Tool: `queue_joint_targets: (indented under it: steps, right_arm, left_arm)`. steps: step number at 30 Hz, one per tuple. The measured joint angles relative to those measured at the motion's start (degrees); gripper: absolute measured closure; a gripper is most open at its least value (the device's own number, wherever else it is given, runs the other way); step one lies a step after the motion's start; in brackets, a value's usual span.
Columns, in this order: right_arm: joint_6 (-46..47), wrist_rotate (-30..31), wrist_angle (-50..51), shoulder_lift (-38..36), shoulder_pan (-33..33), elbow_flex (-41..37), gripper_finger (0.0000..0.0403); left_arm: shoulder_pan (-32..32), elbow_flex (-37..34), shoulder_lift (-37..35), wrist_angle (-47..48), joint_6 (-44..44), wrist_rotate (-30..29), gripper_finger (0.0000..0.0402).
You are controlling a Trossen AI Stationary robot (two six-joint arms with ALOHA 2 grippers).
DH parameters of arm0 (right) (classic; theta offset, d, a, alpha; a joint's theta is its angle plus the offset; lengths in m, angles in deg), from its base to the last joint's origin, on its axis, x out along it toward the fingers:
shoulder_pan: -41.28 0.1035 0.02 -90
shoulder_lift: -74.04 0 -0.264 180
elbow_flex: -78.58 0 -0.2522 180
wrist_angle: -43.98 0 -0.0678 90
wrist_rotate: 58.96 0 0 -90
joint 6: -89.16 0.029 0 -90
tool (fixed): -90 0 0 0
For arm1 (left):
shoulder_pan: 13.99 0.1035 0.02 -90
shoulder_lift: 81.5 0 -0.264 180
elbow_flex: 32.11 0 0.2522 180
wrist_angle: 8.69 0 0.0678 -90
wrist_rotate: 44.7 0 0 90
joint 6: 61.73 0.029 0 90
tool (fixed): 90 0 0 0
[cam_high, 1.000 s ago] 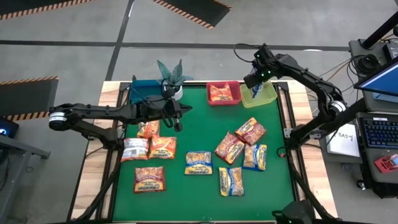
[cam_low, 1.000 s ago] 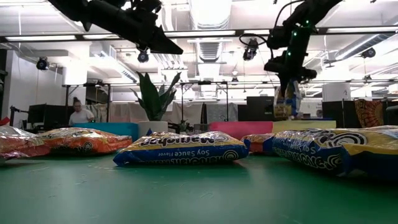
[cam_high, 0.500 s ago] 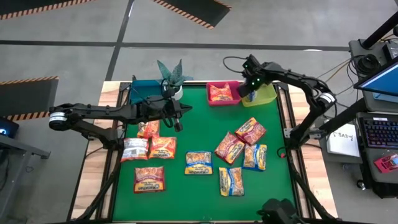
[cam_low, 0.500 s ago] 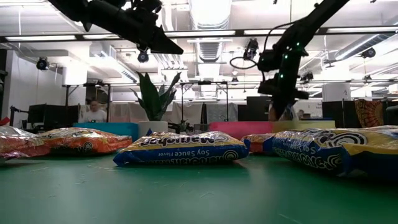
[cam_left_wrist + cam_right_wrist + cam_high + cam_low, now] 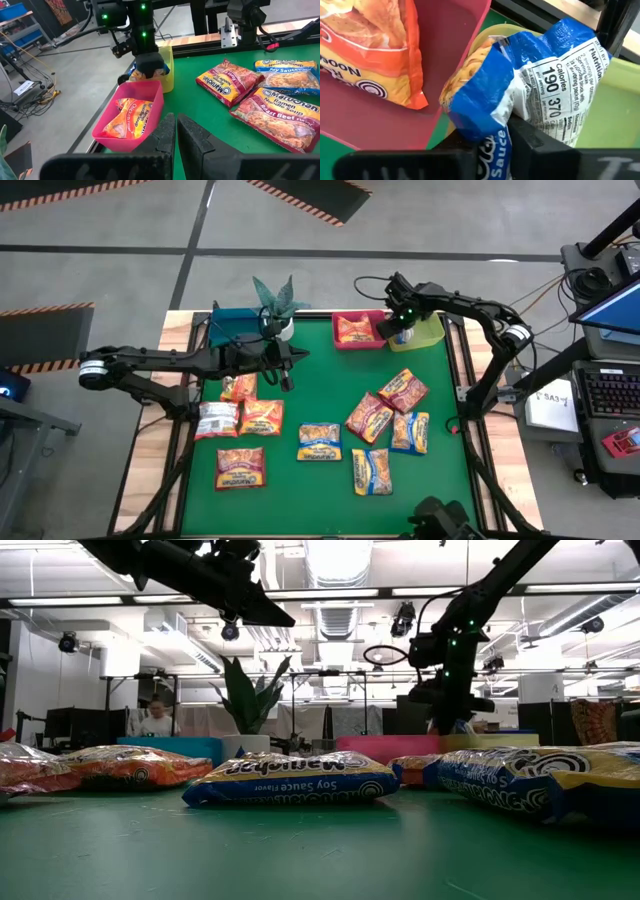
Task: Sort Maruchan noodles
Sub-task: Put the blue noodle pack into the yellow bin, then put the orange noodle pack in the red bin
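right gripper (image 5: pixel 402 332) has dropped into the yellow-green bin (image 5: pixel 432 335), fingers starting to loosen on the blue packet (image 5: pixel 520 95); left gripper (image 5: pixel 291 356) shut, waiting

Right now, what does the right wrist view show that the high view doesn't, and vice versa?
Right wrist only: the blue packet between the right gripper's fingers, its calorie label readable, at the yellow-green bin's edge.

High only: the left gripper hovering shut beside the plant, the blue bin, and nine packets still on the green mat.

Both: the red bin holding an orange packet, with the yellow-green bin next to it.
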Motion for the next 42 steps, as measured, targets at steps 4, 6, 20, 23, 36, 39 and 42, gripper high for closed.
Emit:
queue_joint_targets:
  steps: [4, 6, 20, 23, 36, 39, 42]
  right_arm:
    - [1.31, -0.07, 0.01, -1.15, 0.0, -0.11, 0.029]
    - [1.31, -0.08, 0.16, -1.98, 0.0, -0.02, 0.026]
    - [2.32, 0.02, 3.4, -14.42, 0.58, 2.04, 0.0159]
    - [1.81, 0.0, 3.35, -18.75, 2.37, 0.86, 0.0161]
    - [1.95, -0.19, -25.04, -37.42, 21.14, -22.27, 0.0197]
    - [2.25, -0.14, -31.36, -39.64, 23.7, -27.12, 0.0197]
    - [2.52, -0.07, -36.2, -40.89, 24.9, -30.78, 0.0198]
  left_arm:
    - [0.0, 0.0, 0.0, -0.04, -0.02, 0.0, 0.0402]
    - [0.0, 0.0, 0.0, -0.2, -0.02, 0.0, 0.0402]
    - [-0.02, -0.04, 0.0, 0.72, -3.11, 0.02, 0.0402]
    - [-0.02, -0.2, 0.01, 1.97, -5.54, 0.04, 0.0402]
    - [-0.07, -0.29, 1.48, 19.01, -20.65, 0.17, 0.0402]
    - [-0.07, 1.59, 1.46, 29.88, -27.0, 0.13, 0.0402]
    - [-0.08, 4.8, 1.78, 44.71, -36.18, -1.27, 0.0402]
